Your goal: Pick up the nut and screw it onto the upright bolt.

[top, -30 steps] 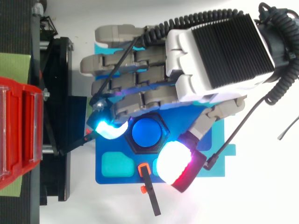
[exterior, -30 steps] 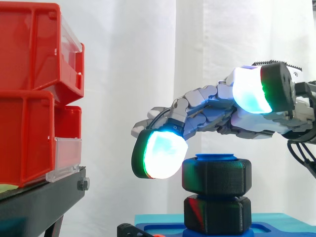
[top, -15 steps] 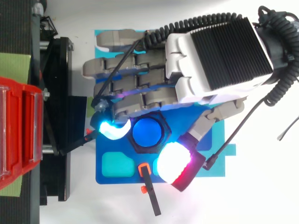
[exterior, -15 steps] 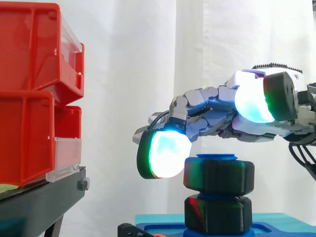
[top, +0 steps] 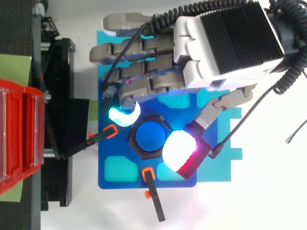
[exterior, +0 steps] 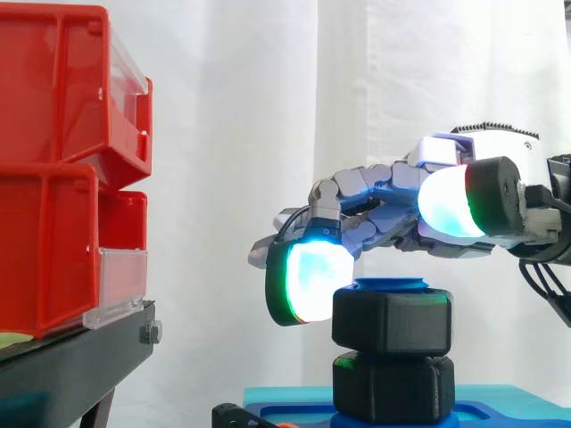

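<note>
You have the nut [exterior: 391, 319] on the upright bolt [top: 149, 137], above the base plate [top: 109, 184]; bins [exterior: 53, 178] on their stand [exterior: 71, 367] sit left.

nut [exterior: 393, 319]: chunky black hex, sat level near the bolt's top | bolt [top: 150, 137]: blue, stood upright, tip poking just above it

One camera is sitting beside my work at about its height, looking level and close across the nut [exterior: 393, 321], my arm showing at its right edge. The other is looking straight down from close above. Both are taking in my hand [top: 225, 43], the nut, the blue base [top: 103, 158] and the red bins [exterior: 53, 178].
</note>
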`<state>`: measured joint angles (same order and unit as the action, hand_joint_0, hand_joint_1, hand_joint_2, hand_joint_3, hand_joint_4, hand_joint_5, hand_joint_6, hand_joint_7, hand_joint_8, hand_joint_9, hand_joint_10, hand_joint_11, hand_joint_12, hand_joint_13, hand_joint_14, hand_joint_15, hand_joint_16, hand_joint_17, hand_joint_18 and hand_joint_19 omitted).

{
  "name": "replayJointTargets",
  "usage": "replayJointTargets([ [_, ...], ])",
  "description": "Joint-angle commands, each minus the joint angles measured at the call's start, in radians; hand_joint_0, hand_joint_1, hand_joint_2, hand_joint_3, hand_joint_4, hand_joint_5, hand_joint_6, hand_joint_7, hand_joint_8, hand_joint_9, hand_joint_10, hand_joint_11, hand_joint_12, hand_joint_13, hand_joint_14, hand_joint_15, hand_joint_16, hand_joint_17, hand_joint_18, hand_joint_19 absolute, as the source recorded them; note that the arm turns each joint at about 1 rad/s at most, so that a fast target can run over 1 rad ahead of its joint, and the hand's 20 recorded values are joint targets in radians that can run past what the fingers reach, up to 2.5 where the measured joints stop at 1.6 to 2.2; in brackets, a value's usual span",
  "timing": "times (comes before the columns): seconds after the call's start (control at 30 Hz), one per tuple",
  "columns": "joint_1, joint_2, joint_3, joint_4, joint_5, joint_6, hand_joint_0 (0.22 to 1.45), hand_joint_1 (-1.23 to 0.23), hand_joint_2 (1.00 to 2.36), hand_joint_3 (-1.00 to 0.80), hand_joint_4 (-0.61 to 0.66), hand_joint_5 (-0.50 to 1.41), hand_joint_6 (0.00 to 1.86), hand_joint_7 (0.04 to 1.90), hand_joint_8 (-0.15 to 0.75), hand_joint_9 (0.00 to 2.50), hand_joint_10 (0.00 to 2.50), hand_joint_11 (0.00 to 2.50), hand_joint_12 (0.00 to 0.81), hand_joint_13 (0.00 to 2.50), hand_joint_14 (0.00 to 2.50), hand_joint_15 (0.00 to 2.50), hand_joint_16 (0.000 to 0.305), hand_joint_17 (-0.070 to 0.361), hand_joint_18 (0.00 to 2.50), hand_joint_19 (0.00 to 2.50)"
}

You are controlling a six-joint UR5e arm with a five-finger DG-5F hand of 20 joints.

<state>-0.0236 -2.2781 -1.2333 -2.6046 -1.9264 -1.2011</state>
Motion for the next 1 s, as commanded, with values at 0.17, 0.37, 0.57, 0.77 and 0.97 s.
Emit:
replayJointTargets([
  [0.17,-0.009,0.0,0.0,0.0,0.0,-0.002,0.51,-0.26,1.0,-0.5,0.18,0.01,0.5,1.36,0.246,0.76,0.0,0.0,0.262,0.36,0.0,0.0,0.029,0.065,0.01,0.0],
  [0.37,-0.013,0.0,0.0,0.0,-0.002,-0.003,0.51,-0.27,1.0,-0.5,0.11,0.04,0.5,1.47,0.242,0.86,0.0,0.0,0.246,0.43,0.0,0.0,0.025,0.056,0.09,0.0],
  [0.57,-0.021,0.0,0.0,0.0,0.0,-0.012,0.51,-0.27,1.0,-0.5,0.08,0.07,0.51,1.47,0.219,1.07,0.0,0.0,0.206,0.57,0.0,0.0,0.019,0.043,0.24,0.0],
  [0.77,-0.029,0.0,0.0,-0.012,-0.002,-0.028,0.51,-0.28,1.0,-0.5,0.05,0.08,0.51,1.46,0.178,1.27,0.0,0.0,0.164,0.7,0.0,0.0,0.016,0.035,0.4,0.0],
  [0.97,-0.03,0.0,0.0,-0.008,-0.002,-0.025,0.5,-0.21,1.0,-0.5,0.18,-0.01,0.5,1.25,0.236,1.14,0.0,0.0,0.222,0.62,0.0,0.0,0.023,0.052,0.28,0.0],
])
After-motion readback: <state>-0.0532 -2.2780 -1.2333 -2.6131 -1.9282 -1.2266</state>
